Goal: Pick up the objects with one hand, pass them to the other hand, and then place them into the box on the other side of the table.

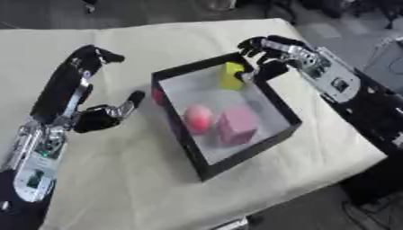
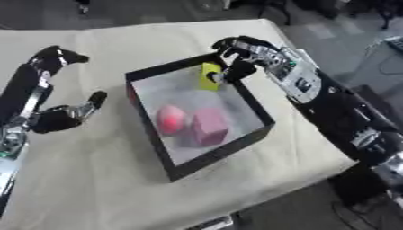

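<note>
A black box point(image 1: 206, 168) with a pale floor stands on the right half of the table. Inside lie a pink ball point(image 1: 198, 118) and a pink cube point(image 1: 237, 125). A yellow block point(image 1: 230, 75) stands upright in its far corner. My right hand point(image 1: 277, 53) hovers over that far right corner, fingers spread and curved above the rim. Its thumb tip is right beside the yellow block, and its fingers do not close round the block. My left hand point(image 1: 88, 121) hovers open to the left of the box, fingers up, holding nothing.
The table is covered with a beige cloth point(image 1: 134, 179). A dark red patch point(image 1: 157, 95) shows at the box's left wall. The table's right edge runs close to the box, with dark floor beyond it.
</note>
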### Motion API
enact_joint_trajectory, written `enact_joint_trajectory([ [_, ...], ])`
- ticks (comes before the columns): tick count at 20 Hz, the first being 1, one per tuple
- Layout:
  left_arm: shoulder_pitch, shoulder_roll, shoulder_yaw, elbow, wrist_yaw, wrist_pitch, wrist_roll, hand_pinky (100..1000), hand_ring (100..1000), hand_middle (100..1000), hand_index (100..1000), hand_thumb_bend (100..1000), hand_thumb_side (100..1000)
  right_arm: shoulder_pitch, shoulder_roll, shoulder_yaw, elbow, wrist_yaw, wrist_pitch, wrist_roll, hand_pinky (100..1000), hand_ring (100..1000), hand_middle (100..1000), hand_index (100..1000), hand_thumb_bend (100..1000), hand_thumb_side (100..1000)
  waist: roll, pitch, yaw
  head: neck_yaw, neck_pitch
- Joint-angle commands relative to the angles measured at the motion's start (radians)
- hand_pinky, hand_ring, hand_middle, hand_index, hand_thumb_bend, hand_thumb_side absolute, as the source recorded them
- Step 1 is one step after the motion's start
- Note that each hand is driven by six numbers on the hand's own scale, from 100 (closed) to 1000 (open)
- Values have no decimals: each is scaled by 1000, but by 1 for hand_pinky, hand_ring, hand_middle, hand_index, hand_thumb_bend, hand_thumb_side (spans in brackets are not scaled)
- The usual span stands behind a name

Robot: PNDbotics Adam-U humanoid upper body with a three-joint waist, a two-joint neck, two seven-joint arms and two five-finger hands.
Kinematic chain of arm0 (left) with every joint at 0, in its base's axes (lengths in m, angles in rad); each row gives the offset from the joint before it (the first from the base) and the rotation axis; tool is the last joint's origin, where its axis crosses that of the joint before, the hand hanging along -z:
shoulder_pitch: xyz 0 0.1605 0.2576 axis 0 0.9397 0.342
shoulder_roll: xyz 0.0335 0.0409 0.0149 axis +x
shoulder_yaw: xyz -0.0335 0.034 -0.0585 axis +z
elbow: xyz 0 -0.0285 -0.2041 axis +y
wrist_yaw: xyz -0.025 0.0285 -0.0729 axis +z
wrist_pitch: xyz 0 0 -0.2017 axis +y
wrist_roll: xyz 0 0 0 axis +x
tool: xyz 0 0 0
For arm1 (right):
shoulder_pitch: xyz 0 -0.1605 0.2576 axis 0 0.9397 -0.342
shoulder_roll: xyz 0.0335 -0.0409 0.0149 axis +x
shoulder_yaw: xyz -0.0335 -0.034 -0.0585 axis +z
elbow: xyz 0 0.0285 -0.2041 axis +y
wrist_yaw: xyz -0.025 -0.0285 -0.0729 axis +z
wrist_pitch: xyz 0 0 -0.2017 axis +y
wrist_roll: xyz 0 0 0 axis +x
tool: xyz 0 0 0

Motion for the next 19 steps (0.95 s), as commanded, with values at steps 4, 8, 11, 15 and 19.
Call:
enact_joint_trajectory([
  [4,1,24,24,-13,5,13,6,981,801,678,808,354,735,8,-45,-88,-91,-192,37,-151,763,953,861,965,100,517,17,-35,-11,39,-2],
  [8,14,85,60,-50,91,40,20,963,769,697,802,178,698,61,-84,-175,-227,-417,30,-335,747,962,886,997,100,606,30,-44,-19,63,-2],
  [11,29,155,91,-93,184,64,12,946,762,701,788,100,628,127,-113,-251,-320,-520,-11,-432,724,913,866,988,100,332,41,-49,-26,83,-2],
  [15,54,273,123,-147,389,58,-79,988,780,713,776,100,636,232,-116,-351,-421,-559,-74,-529,713,882,841,969,100,113,53,-49,-34,113,-2],
  [19,96,362,184,-208,635,143,-152,1000,780,691,764,100,672,319,-73,-424,-477,-577,-130,-604,715,886,821,961,100,122,56,-37,-39,144,-2],
])
